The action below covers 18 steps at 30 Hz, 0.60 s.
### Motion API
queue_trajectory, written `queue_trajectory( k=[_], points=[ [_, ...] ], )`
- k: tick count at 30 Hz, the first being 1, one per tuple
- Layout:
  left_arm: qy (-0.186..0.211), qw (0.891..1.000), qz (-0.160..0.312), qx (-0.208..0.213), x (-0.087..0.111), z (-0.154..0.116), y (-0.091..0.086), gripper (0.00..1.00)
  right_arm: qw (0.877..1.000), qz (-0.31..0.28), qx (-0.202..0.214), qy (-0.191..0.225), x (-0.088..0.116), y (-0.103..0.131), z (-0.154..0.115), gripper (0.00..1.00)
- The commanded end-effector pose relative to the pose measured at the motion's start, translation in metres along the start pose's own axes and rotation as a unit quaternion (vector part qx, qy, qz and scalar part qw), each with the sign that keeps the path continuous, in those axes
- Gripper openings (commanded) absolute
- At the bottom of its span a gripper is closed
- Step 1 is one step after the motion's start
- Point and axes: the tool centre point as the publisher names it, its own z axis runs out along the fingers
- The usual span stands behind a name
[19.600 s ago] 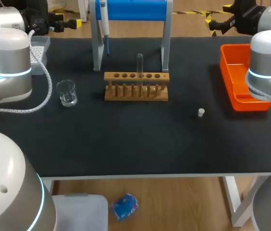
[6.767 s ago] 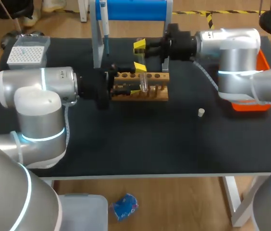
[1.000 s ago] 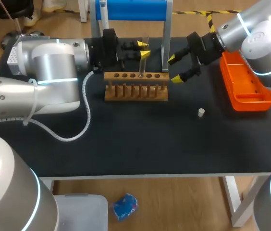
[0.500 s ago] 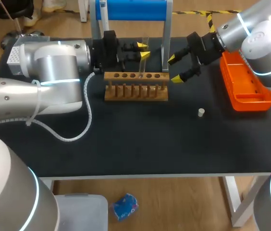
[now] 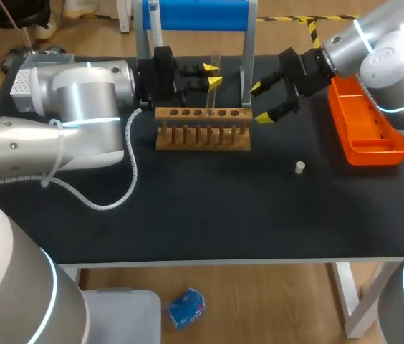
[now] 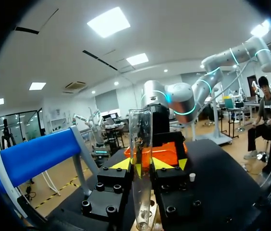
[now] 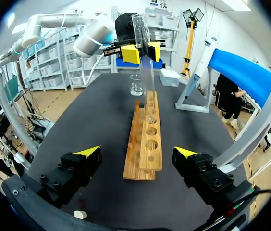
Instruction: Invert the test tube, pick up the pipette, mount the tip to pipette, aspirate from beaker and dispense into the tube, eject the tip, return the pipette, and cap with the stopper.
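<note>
A light wooden test tube rack [image 5: 203,130] with a row of holes stands in the middle of the black counter [image 5: 188,215]. The clear glass test tube [image 5: 213,80] stands upright over the rack, open mouth up. Its rounded end is down in one of the middle holes, though I cannot tell whether it is fully seated. The left arm [image 5: 80,93] comes in from the rack's left. The left jaws pinch the tube's upper part from two sides, with the yellow fingertips [image 6: 122,164] pressed against the glass. The right arm [image 5: 374,50] holds the right jaws just off the rack's right end, spread wide with nothing between them. In the right wrist view the rack [image 7: 145,144] runs lengthwise ahead of them.

A small white stopper [image 5: 299,168] lies on the counter to the front right of the rack, well apart from it. An orange plastic tray [image 5: 359,143] sits farther to the rack's right. Just behind the rack stands a grey stand with a blue bar [image 5: 195,14], and a white-and-blue pipette [image 5: 156,36] hangs at its left post. A clear glass beaker [image 7: 136,85] stands beyond the rack's left end.
</note>
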Motion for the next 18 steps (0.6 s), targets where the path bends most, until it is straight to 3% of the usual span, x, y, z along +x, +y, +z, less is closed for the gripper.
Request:
queue_trajectory(
  k=[1,18],
  points=[
    [0.0,1.0,0.0,0.003,-0.002,0.004,0.004,0.0,1.0,0.0,0.001,0.003,-0.002,0.0,0.0,1.0],
    [-0.005,1.0,-0.011,0.008,-0.004,0.005,0.022,0.0,1.0,0.0,0.001,0.003,-0.002,0.0,0.0,1.0]
  ],
)
